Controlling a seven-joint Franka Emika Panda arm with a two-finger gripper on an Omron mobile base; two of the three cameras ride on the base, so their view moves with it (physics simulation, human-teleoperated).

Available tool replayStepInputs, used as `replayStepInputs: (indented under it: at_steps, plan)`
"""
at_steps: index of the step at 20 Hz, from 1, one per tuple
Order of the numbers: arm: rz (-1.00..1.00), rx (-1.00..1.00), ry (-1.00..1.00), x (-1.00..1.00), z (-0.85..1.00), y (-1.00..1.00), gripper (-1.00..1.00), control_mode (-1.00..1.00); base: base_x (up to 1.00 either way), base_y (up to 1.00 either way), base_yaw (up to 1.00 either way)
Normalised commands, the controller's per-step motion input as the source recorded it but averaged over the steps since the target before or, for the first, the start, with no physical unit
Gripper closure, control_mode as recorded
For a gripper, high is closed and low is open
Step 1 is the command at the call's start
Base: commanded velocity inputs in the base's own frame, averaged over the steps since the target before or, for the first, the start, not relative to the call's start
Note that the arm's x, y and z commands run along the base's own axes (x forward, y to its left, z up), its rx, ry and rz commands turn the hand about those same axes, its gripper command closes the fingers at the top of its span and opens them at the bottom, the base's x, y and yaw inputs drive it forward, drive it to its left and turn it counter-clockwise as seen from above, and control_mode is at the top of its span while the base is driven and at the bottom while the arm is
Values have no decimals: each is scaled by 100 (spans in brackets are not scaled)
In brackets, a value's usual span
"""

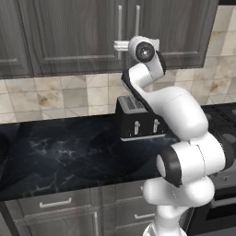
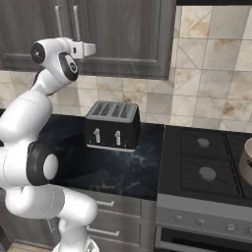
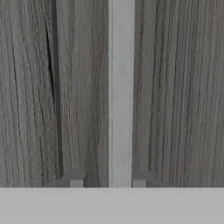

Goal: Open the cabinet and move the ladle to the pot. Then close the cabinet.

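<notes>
My gripper (image 3: pixel 107 181) is raised to the cabinet (image 1: pixel 69 37), whose two doors are both shut. In the hand view a silver bar handle (image 3: pixel 120 87) runs straight up between my two fingertips (image 3: pixel 76 180), one on each side of it with a small gap left on either side, so the jaws stand apart around the bar, not yet pressed on it. From the left base view my hand sits at the lower end of the right of the two handles (image 1: pixel 120 23). Below, a black toaster (image 2: pixel 111 125) stands on the dark marble tabletop (image 1: pixel 55 147). The tan pot (image 2: pixel 246 161) rests on the stove (image 2: pixel 206 162) at the far right edge.
</notes>
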Motion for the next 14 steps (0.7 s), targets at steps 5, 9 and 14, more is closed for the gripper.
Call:
replayStepInputs:
  at_steps: [5,9,14]
  plan:
    - [-3,17,0,-9,0,-100,100,-100,0,0,0]
    - [-6,15,-1,-20,0,-100,100,-100,0,0,0]
    - [-9,14,-13,-41,0,-100,100,-100,0,0,0]
